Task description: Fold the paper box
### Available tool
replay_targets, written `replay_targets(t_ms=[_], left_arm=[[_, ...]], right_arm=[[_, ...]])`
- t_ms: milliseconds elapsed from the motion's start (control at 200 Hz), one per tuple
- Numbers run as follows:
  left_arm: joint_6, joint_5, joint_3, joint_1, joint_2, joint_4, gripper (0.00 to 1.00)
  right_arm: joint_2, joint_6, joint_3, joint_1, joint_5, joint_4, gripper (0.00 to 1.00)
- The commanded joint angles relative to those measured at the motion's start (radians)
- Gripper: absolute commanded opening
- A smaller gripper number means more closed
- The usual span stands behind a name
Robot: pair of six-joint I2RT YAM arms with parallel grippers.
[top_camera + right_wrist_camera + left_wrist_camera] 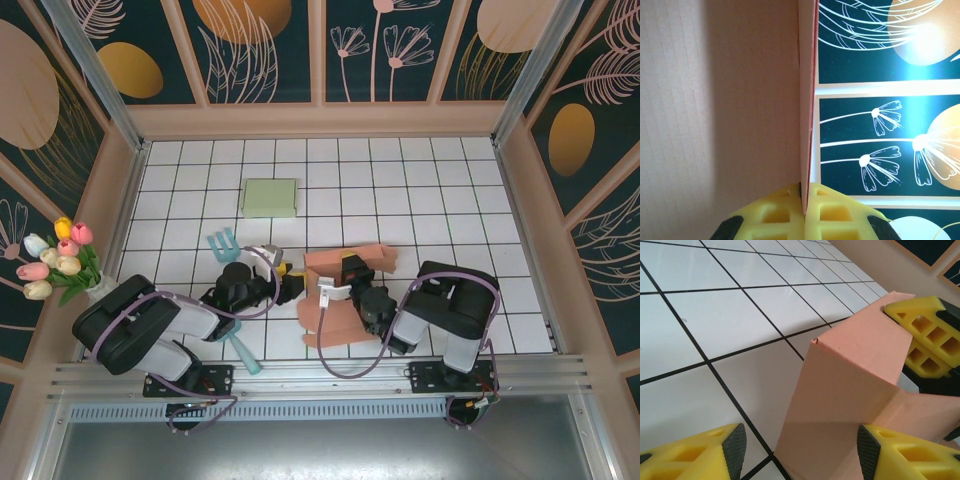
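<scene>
Paper box panel pinched in right gripper

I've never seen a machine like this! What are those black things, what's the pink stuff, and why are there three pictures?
They are two robot arms. One picture looks down from above; the other two come from small cameras on each wrist. The arms are folding a pink paper box. The right gripper pinches a flap of it between yellow fingers. The left gripper is open around a box corner. On the tiled table also lie a green box and a blue fork. Tulips stand beside it.
</scene>
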Motion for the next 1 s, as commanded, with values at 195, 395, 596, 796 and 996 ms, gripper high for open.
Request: replay_targets(t_ms=[195,395,596,796,996], left_arm=[[0.014,0.064,-0.052,-0.004,0.001,0.101,0.66],[0.016,0.085,-0.096,-0.020,-0.022,0.143,0.78],[0.018,0.051,-0.110,-0.030,0.000,0.165,0.78],[0.005,0.055,-0.086,-0.042,0.026,0.169,0.78],[-0.002,0.048,-0.075,-0.056,0.055,0.187,0.78]], right_arm=[[0.021,0.037,-0.016,0.028,-0.023,0.042,0.00],[0.020,0.046,-0.012,0.025,-0.024,0.032,0.00],[0.021,0.047,-0.018,0.025,-0.018,0.056,0.00],[0.021,0.046,-0.031,0.027,-0.018,0.071,0.00],[0.027,0.050,-0.044,0.027,-0.015,0.078,0.00]])
